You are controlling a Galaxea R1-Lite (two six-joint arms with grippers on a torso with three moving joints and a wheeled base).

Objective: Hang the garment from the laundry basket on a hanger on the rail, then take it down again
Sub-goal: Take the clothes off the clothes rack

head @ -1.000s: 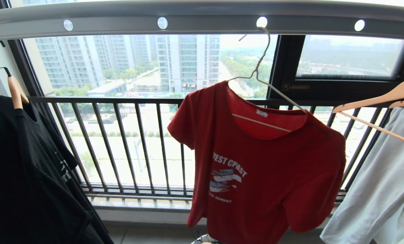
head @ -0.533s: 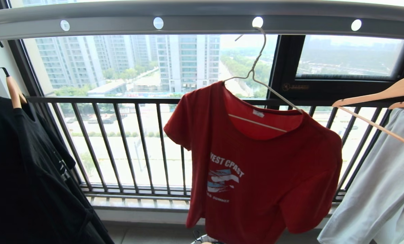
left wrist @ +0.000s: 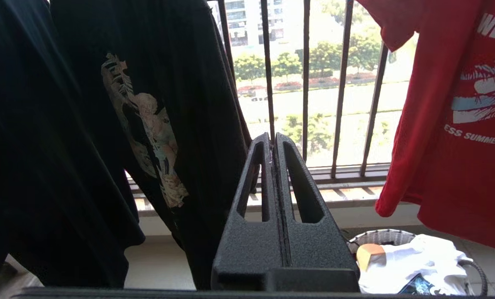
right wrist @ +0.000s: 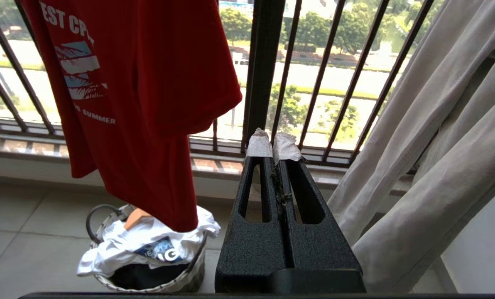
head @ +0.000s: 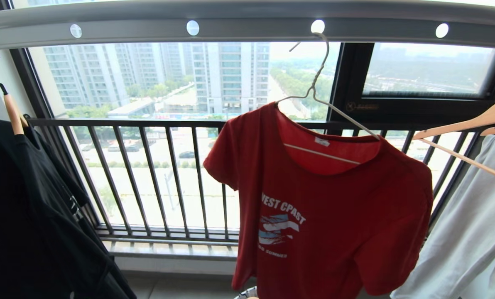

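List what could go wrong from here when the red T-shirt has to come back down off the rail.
1. The red T-shirt sits lopsided on the tilted wire hanger; lifting the hook off the rail could let it slide off.
2. Its hem hangs just above the laundry basket, which already holds other clothes, so a dropped shirt may land among them.
3. The pale grey garment hangs close by, so a reaching arm may snag it. Both tools, left and right, are shut.

A black railing of vertical metal bars (head: 164, 178) spans the window, a black printed T-shirt (head: 31, 216) hanging left of it, a pale grey garment (head: 471, 232) right.
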